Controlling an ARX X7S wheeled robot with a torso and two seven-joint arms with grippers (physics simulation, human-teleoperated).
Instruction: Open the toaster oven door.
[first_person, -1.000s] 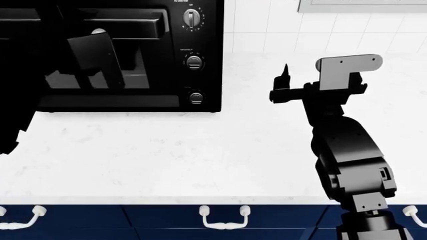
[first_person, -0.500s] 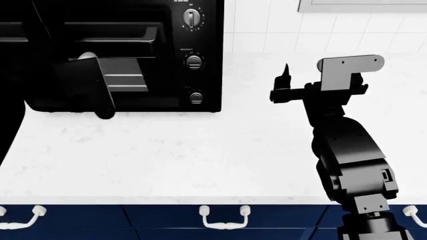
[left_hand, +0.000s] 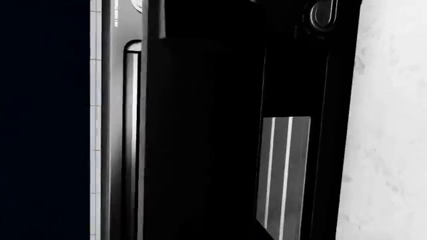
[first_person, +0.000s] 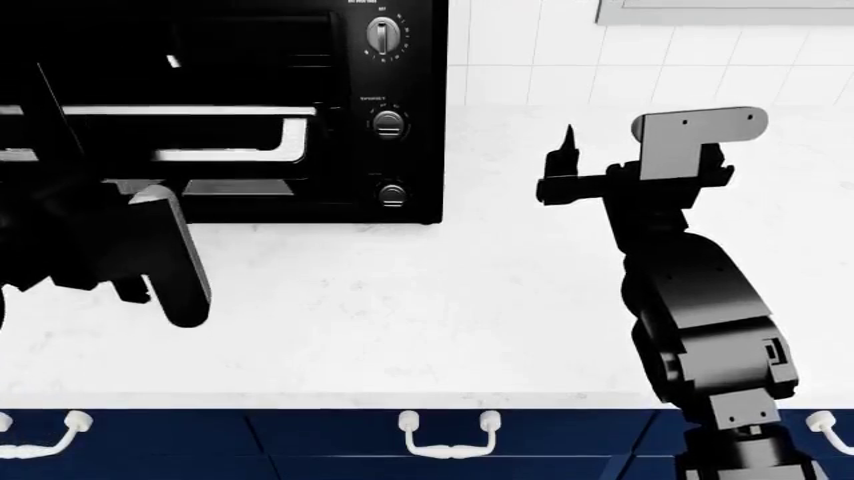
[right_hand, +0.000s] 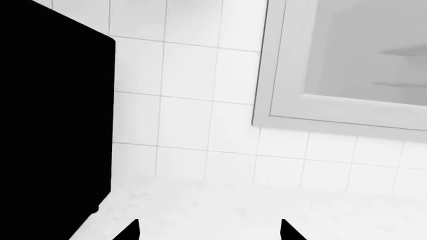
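The glossy black toaster oven (first_person: 407, 80) stands at the back left of the counter, with three knobs in a column on its right panel. Its door (first_person: 240, 205) is tilted partly open, and the long bar handle (first_person: 200, 135) sits low with the dark interior showing above it. My left gripper (first_person: 154, 250) hangs just in front of and below the handle; its fingers are lost in the black. The left wrist view shows the door glass with rack wires (left_hand: 283, 175) and one knob (left_hand: 323, 12). My right gripper (first_person: 627, 165) is open and empty, right of the oven, its fingertips (right_hand: 287, 229) spread.
White marble countertop (first_person: 400, 300) runs in front of the oven. A white tiled wall with a grey window frame (right_hand: 287, 100) is behind. Dark blue cabinet fronts with white handles (first_person: 447, 435) run along the near edge. The oven's black side (right_hand: 53, 125) shows in the right wrist view.
My left gripper has moved down and toward me, from the handle height to below the oven front. The door handle has dropped with it and the door has tilted open. The right arm is still.
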